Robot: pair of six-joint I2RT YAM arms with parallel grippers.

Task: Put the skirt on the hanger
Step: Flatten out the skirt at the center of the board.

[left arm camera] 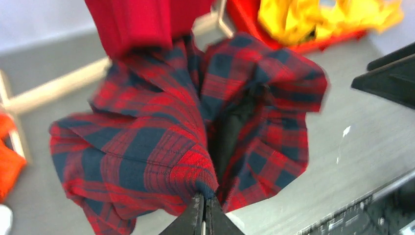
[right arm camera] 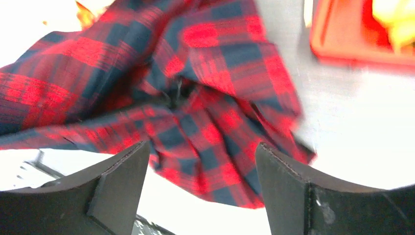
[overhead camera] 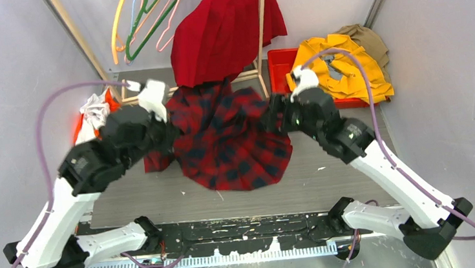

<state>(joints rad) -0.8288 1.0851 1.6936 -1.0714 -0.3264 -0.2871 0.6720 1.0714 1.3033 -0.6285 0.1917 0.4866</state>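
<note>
On the grey desk (overhead camera: 342, 176) I count one crumpled plaid cloth (overhead camera: 235, 140); one pleated red skirt (overhead camera: 219, 32) hangs behind. My left fingers (left arm camera: 193, 220) pinch the plaid cloth; right fingers (right arm camera: 117, 186) stand apart.

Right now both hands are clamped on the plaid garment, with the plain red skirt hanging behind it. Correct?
No: only the left hand is clamped on the plaid garment. The right hand is open, fingers wide apart, per the right wrist view. The plain red skirt does hang behind it.
</note>
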